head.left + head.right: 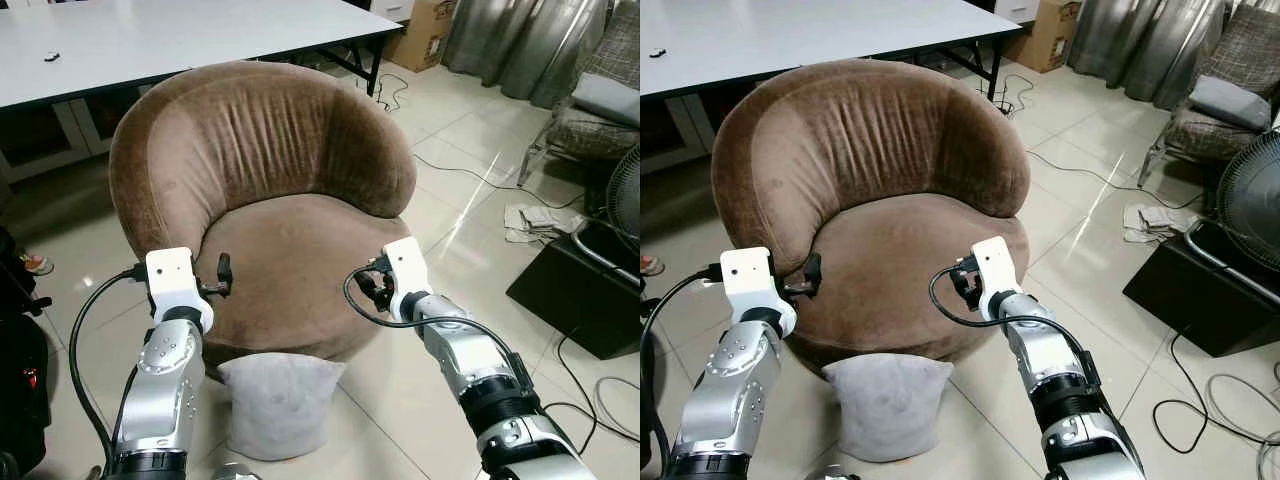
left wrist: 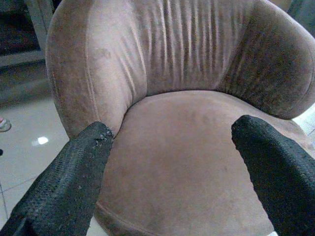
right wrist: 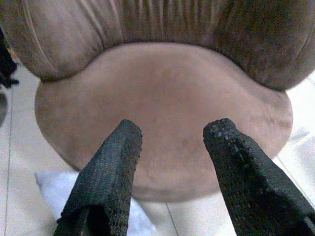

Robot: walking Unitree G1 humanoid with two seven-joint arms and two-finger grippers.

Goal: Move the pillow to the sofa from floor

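Left eye view: the pillow (image 1: pixel 278 403) stands on the floor (image 1: pixel 420 390) against the sofa (image 1: pixel 262 200) base, below and between both grippers, left (image 2: pixel 172 162) and right (image 3: pixel 170 167), jaws wide and empty.

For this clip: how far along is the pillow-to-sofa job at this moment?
Nothing looks done: the grey pillow stands on the floor tiles against the front of the brown sofa, whose seat is bare. In hand: both arms are raised over the seat's front edge, the left pincer and the right pincer open and holding nothing. Left: reach down, grip the pillow, lift it and set it on the seat.
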